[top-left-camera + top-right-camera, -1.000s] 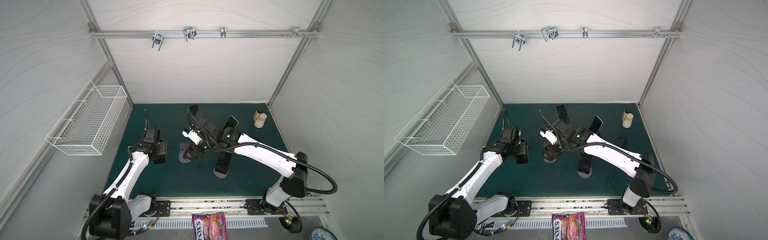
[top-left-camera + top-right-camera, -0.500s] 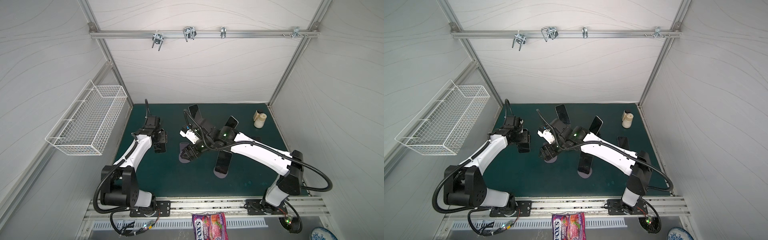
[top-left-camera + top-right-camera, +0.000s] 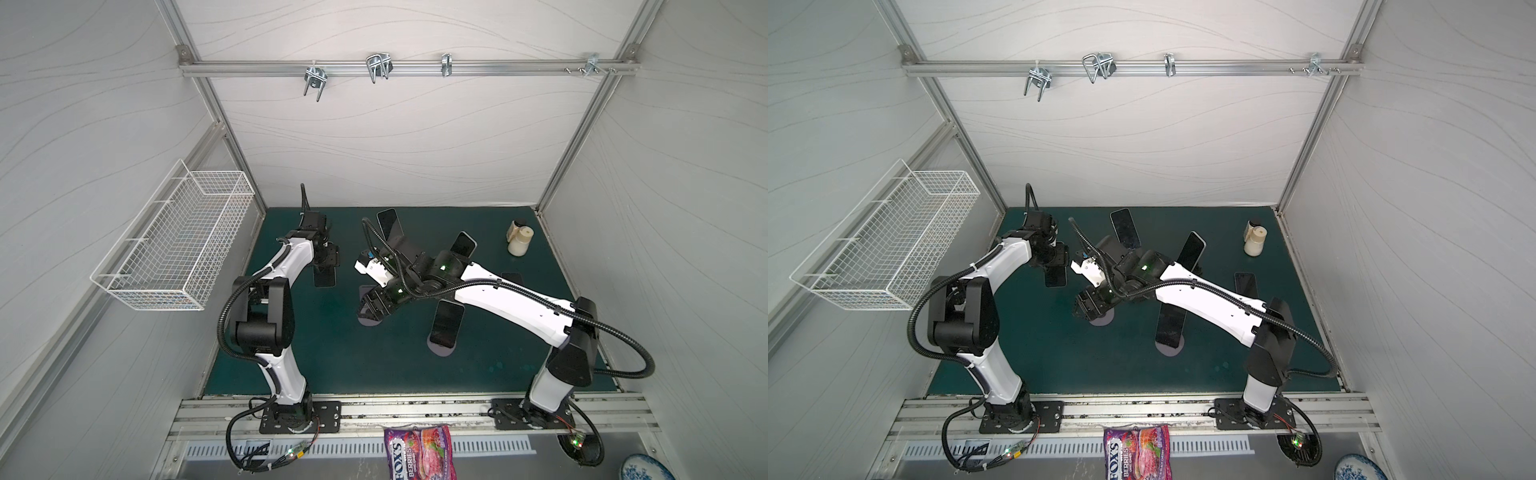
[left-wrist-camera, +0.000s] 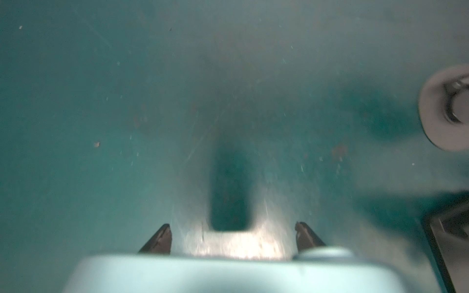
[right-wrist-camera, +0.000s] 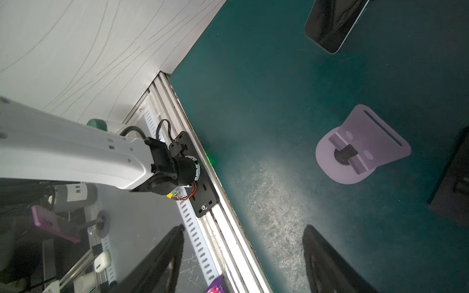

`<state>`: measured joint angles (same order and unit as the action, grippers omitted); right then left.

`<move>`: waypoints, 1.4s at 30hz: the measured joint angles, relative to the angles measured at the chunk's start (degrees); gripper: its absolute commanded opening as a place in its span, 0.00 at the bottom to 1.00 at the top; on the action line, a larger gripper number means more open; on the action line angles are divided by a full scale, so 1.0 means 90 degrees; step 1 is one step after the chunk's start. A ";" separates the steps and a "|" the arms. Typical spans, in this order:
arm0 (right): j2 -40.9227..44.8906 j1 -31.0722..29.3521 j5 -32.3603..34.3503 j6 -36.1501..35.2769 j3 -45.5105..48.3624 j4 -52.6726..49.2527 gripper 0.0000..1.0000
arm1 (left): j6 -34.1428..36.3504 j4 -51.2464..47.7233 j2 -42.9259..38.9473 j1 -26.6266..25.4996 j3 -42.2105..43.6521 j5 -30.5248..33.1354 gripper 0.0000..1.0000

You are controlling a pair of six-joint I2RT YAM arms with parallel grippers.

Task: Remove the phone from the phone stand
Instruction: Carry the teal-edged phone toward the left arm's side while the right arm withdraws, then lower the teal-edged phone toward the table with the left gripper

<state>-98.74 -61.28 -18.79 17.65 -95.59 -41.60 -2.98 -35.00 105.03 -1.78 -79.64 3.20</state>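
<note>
Grip: left fingers (image 4: 158, 241) clamp phone (image 3: 324, 277) by edges, clear of phone stand (image 5: 363, 144). Lower level onto table (image 3: 332, 357), then release. Idle right fingers (image 5: 162, 261) spread, empty.

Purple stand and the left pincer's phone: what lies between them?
Nothing rests there: both top views show bare green mat between purple stand and phone; the right pincer hangs near the stand.

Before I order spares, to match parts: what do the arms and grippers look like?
The left arm and right arm have white shells, black joints and black base plates, each with a black ribbed cable hose. Green lights glow on the right arm's wrist. The left gripper and right gripper are black with tapered fingers.
</note>
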 measured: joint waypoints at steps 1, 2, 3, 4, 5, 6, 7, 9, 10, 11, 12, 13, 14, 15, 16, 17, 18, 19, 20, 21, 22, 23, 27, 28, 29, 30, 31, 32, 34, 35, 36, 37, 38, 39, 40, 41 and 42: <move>-0.0002 0.0022 -0.0090 -0.0002 0.0019 -0.0005 0.75 | 0.0007 -0.0056 0.0109 0.0000 -0.0119 0.0024 0.59; 0.0000 0.0036 -0.0158 -0.0007 0.0046 -0.0015 0.75 | 0.0017 -0.0100 0.0187 0.0002 -0.0206 0.0049 0.59; 0.0002 0.0051 -0.0209 -0.0015 0.0087 -0.0007 0.75 | 0.0027 -0.0138 0.0228 0.0002 -0.0265 0.0063 0.59; 0.0019 0.0058 -0.0255 -0.0027 0.0160 0.0000 0.75 | 0.0029 -0.0197 0.0277 0.0002 -0.0335 0.0085 0.58; 0.0051 0.0061 -0.0299 -0.0046 0.0265 0.0005 0.75 | 0.0029 -0.0277 0.0316 0.0002 -0.0415 0.0097 0.57; 0.0095 0.0063 -0.0330 -0.0061 0.0381 0.0019 0.75 | 0.0029 -0.0345 0.0359 0.0002 -0.0498 0.0100 0.57; 0.0160 0.0068 -0.0355 -0.0073 0.0534 0.0027 0.75 | 0.0027 -0.0406 0.0403 0.0002 -0.0588 0.0100 0.57; 0.0291 0.0068 -0.0381 -0.0080 0.0775 0.0049 0.75 | 0.0017 -0.0447 0.0442 0.0002 -0.0687 0.0100 0.57; 0.0386 0.0068 -0.0393 -0.0078 0.0916 0.0080 0.75 | -0.0002 -0.0461 0.0442 0.0002 -0.0699 0.0100 0.57; 0.0488 0.0068 -0.0413 -0.0080 0.1025 0.0100 0.75 | -0.0017 -0.0491 0.0442 0.0002 -0.0714 0.0102 0.57; 0.0576 0.0068 -0.0423 -0.0080 0.1105 0.0114 0.75 | -0.0027 -0.0517 0.0444 0.0002 -0.0724 0.0102 0.57; 0.0702 0.0068 -0.0427 -0.0080 0.1195 0.0134 0.76 | -0.0039 -0.0551 0.0452 0.0002 -0.0729 0.0104 0.57; 0.0828 0.0068 -0.0425 -0.0087 0.1268 0.0143 0.76 | -0.0056 -0.0595 0.0466 0.0002 -0.0743 0.0109 0.56; 0.0940 0.0068 -0.0423 -0.0109 0.1326 0.0141 0.76 | -0.0073 -0.0617 0.0481 0.0002 -0.0746 0.0117 0.56; 0.1064 0.0068 -0.0415 -0.0126 0.1375 0.0141 0.76 | -0.0085 -0.0634 0.0498 0.0002 -0.0746 0.0119 0.56; 0.1195 0.0070 -0.0398 -0.0146 0.1428 0.0146 0.76 | -0.0102 -0.0653 0.0517 0.0002 -0.0746 0.0126 0.56; 0.1292 0.0070 -0.0391 -0.0170 0.1462 0.0146 0.77 | -0.0126 -0.0673 0.0532 0.0002 -0.0746 0.0134 0.55; 0.1416 0.0075 -0.0372 -0.0189 0.1515 0.0146 0.77 | -0.0153 -0.0702 0.0551 0.0002 -0.0746 0.0146 0.55; 0.1528 0.0085 -0.0364 -0.0219 0.1571 0.0151 0.77 | -0.0177 -0.0731 0.0554 0.0002 -0.0743 0.0153 0.55; 0.1615 0.0092 -0.0359 -0.0243 0.1617 0.0153 0.77 | -0.0192 -0.0755 0.0556 0.0002 -0.0743 0.0165 0.55; 0.1698 0.0100 -0.0355 -0.0279 0.1671 0.0163 0.77 | -0.0199 -0.0789 0.0556 0.0002 -0.0743 0.0180 0.55; 0.1749 0.0104 -0.0352 -0.0296 0.1715 0.0165 0.77 | -0.0199 -0.0809 0.0556 0.0000 -0.0741 0.0192 0.55; 0.1787 0.0104 -0.0342 -0.0345 0.1821 0.0187 0.77 | -0.0185 -0.0882 0.0556 -0.0012 -0.0712 0.0231 0.56; 0.1787 0.0104 -0.0338 -0.0345 0.1851 0.0192 0.77 | -0.0172 -0.0916 0.0556 -0.0012 -0.0712 0.0240 0.56; 0.1787 0.0104 -0.0338 -0.0342 0.1875 0.0197 0.77 | -0.0160 -0.0947 0.0556 -0.0012 -0.0712 0.0243 0.56; 0.1787 0.0104 -0.0338 -0.0342 0.1894 0.0202 0.77 | -0.0143 -0.0969 0.0556 -0.0015 -0.0712 0.0248 0.56; 0.1787 0.0104 -0.0338 -0.0340 0.1916 0.0221 0.77 | -0.0117 -0.0991 0.0556 -0.0015 -0.0712 0.0257 0.56; 0.1790 0.0104 -0.0338 -0.0340 0.1931 0.0233 0.77 | -0.0080 -0.1013 0.0563 -0.0017 -0.0712 0.0270 0.56; 0.1790 0.0104 -0.0330 -0.0340 0.1948 0.0243 0.77 | -0.0017 -0.1061 0.0602 -0.0015 -0.0724 0.0291 0.56; 0.1792 0.0104 -0.0325 -0.0340 0.1953 0.0240 0.77 | 0.0010 -0.1083 0.0639 -0.0015 -0.0733 0.0306 0.56; 0.1795 0.0104 -0.0321 -0.0342 0.1955 0.0243 0.77 | 0.0036 -0.1107 0.0680 -0.0015 -0.0748 0.0318 0.56; 0.1802 0.0104 -0.0318 -0.0342 0.1957 0.0240 0.77 | 0.0075 -0.1127 0.0741 -0.0015 -0.0767 0.0330 0.56; 0.1814 0.0102 -0.0306 -0.0342 0.1965 0.0243 0.77 | 0.0104 -0.1127 0.0799 -0.0015 -0.0772 0.0342 0.56; 0.1829 0.0102 -0.0296 -0.0342 0.1974 0.0243 0.77 | 0.0126 -0.1132 0.0857 -0.0015 -0.0784 0.0347 0.56; 0.1858 0.0102 -0.0282 -0.0342 0.1994 0.0248 0.77 | 0.0151 -0.1154 0.0933 -0.0015 -0.0814 0.0359 0.56; 0.1889 0.0095 -0.0262 -0.0340 0.2018 0.0245 0.77 | 0.0172 -0.1195 0.1018 -0.0015 -0.0869 0.0367 0.56; 0.1914 0.0090 -0.0248 -0.0340 0.2040 0.0253 0.77 | 0.0197 -0.1219 0.1088 -0.0015 -0.0925 0.0381 0.56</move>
<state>-81.52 -60.47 -21.02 14.59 -77.23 -39.33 -1.21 -45.98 114.83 -1.91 -87.96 6.63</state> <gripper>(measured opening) 0.767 0.738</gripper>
